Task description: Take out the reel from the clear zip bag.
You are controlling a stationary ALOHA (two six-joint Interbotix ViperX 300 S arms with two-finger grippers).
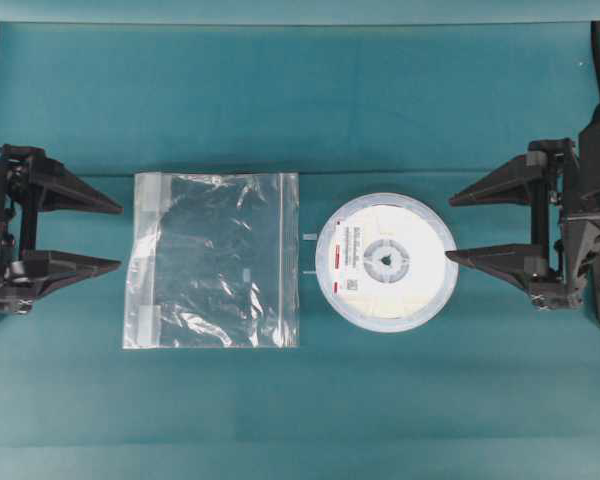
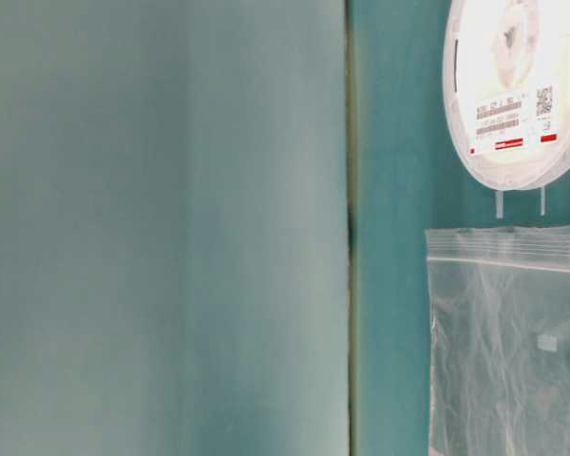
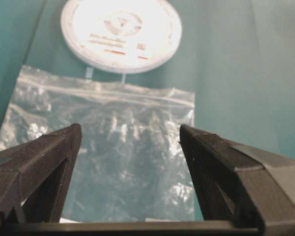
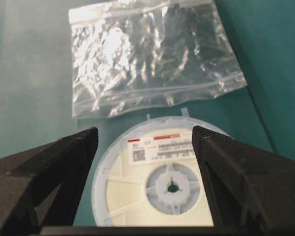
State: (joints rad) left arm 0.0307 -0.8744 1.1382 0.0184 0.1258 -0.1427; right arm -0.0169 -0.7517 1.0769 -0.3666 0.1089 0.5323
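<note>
In the table-level view we see only part of the reel and part of the clear zip bag; both are cut off by the frame edges, and a blurred teal surface fills the left half. The small print on the reel's label is too fine for us to read.

From overhead, the reel lies flat on the teal table, outside the bag and just right of it, label toward the bag. The clear zip bag lies flat and crinkled, its zip strip running near-to-far along its right edge, facing the reel.

The left gripper stands spread wide, left of the bag, holding nothing. The right gripper is likewise spread and empty, its lower fingertip just beside the reel's right rim.
</note>
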